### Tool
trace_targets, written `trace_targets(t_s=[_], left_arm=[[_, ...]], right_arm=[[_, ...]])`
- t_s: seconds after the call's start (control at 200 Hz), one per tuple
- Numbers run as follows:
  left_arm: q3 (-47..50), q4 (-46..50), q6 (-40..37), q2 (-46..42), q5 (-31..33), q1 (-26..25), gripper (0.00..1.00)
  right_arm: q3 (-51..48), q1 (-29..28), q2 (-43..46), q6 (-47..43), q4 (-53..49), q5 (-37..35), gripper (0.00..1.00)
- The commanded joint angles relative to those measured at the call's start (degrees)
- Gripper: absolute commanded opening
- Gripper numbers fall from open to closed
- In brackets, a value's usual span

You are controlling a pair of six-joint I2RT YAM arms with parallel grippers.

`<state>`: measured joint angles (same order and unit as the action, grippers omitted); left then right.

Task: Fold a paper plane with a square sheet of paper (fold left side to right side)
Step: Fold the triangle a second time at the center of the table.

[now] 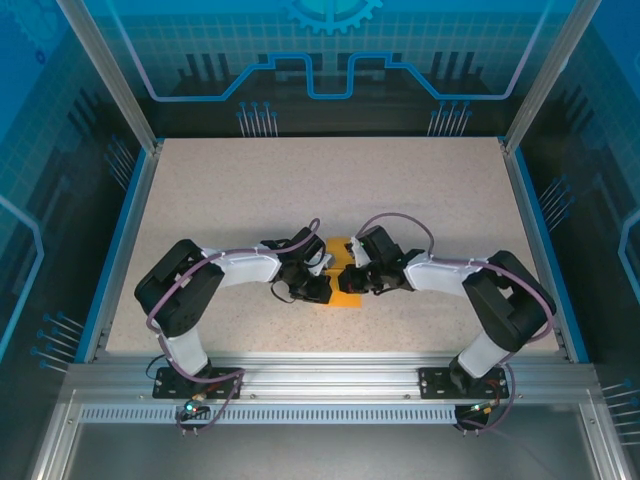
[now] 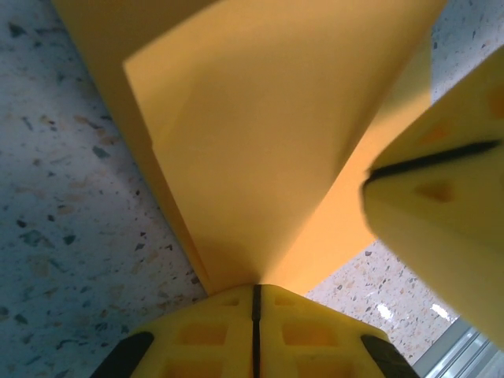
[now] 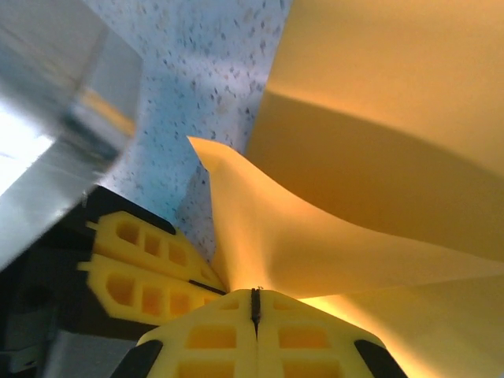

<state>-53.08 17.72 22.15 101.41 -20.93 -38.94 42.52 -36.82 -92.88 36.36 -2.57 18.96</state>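
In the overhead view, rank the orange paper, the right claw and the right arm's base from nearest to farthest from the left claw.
1. The orange paper, pinched in the left claw, in the middle.
2. The right claw, just across the paper, to the right.
3. The right arm's base, well off at the near right.

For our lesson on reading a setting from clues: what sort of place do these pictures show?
Probably a robotics lab test cell: a left arm and right arm bolted to an aluminium rail, a speckled table walled by blue-printed panels, with an orange sheet of paper as workpiece.
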Motion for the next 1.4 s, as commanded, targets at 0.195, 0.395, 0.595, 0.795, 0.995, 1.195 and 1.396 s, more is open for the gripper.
trace_targets(t_s=[0.195,0.395,0.595,0.795,0.995,1.195,1.396], left_arm=[[2.1,3.3,-0.3,0.0,3.3,0.2,0.1],[2.1,3.4,-0.3,0.1,3.4,0.2,0.1],[2.0,3.7,-0.3,0.2,3.6,0.2,0.1],[1.9,4.3,-0.3,0.6,3.9,0.2,0.1],[2.1,4.7,-0.4,0.7,4.2,0.2,0.1],[2.5,4.6,-0.4,1.0,4.2,0.3,0.1],[2.5,4.8,-0.6,1.1,4.3,0.2,0.1]], right_arm=[[2.9,-1.0,-4.1,-0.6,-0.4,2.2,0.0],[2.7,-1.0,-4.1,-0.7,-0.8,1.4,0.0],[3.3,-1.0,-5.3,-1.5,-3.1,0.0,0.0],[5.1,-1.1,-6.1,-3.6,-7.8,-3.2,0.0],[6.6,-1.1,-7.1,-5.4,-12.1,-6.6,0.0],[7.5,0.0,-7.9,-5.6,-13.3,-7.4,0.0],[7.6,2.2,-7.9,-6.3,-13.9,-7.2,0.0]])
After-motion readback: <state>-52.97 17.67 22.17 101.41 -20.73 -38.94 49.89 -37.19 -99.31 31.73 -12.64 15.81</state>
